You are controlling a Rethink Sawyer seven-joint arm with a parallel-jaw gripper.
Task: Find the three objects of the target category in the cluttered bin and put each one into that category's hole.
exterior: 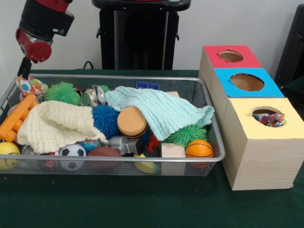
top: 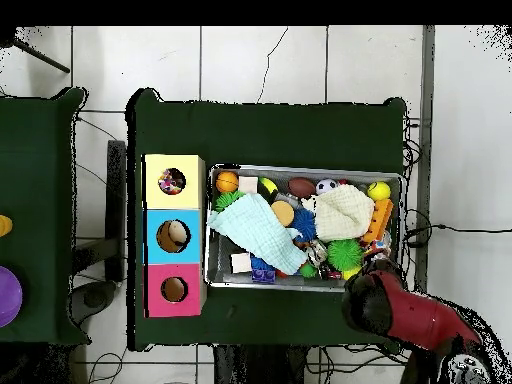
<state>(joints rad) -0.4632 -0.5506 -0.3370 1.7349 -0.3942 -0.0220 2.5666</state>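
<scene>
Wire-mesh bin (exterior: 209, 102), front view: arm's down over the far corner by the multicolored fabric toy (exterior: 29, 85); gripper (exterior: 23, 69) mostly hidden, so can't tell if jaws are apart or together. Yellow box (exterior: 237, 114) hole already shows a similar patterned toy, so that's prob. your target category. Overhead view: arm sits at the bin's (top: 210, 225) corner near the orange block (top: 380, 220). You'd best descend straight, avoid the rim, and grab only the fabric toy.

Even, bright indoor light, soft shadows under the wire bin (exterior: 209, 161), and no glare or blur.
</scene>
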